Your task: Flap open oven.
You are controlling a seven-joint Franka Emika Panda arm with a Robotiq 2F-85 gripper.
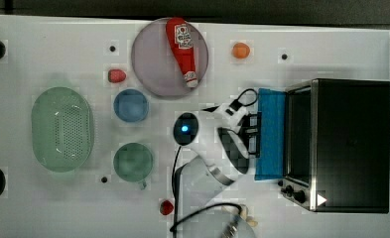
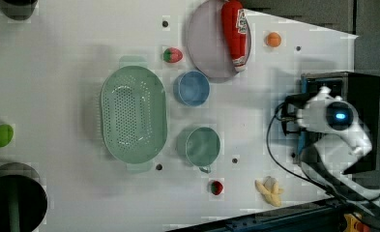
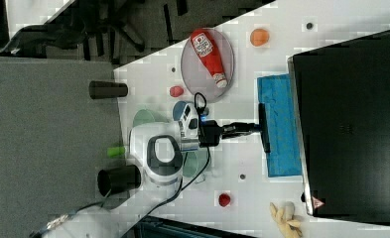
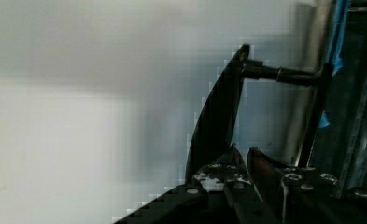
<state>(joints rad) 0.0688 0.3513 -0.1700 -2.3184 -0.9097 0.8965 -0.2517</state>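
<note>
White tabletop carries the whole scene. At the right of the top view, the oven (image 1: 349,144) stands with its blue glass door (image 1: 271,134) flapped down toward the table's middle, still sloping, exposing the cavity. The gripper (image 1: 254,135) sits at the door's free edge, jaws closed on the bar handle (image 3: 264,127); this grip lets the arm swing the door about its hinge. In the wrist view the fingers (image 4: 228,163) pinch the dark handle bar. Judgement: the opening step is still under way.

Surrounding items lie clear of the door's sweep: a ketchup bottle (image 1: 182,52) on a plate (image 1: 150,62), two bowls, a green colander (image 1: 62,129) at centre left, small fruit pieces. Nothing obstructs the door.
</note>
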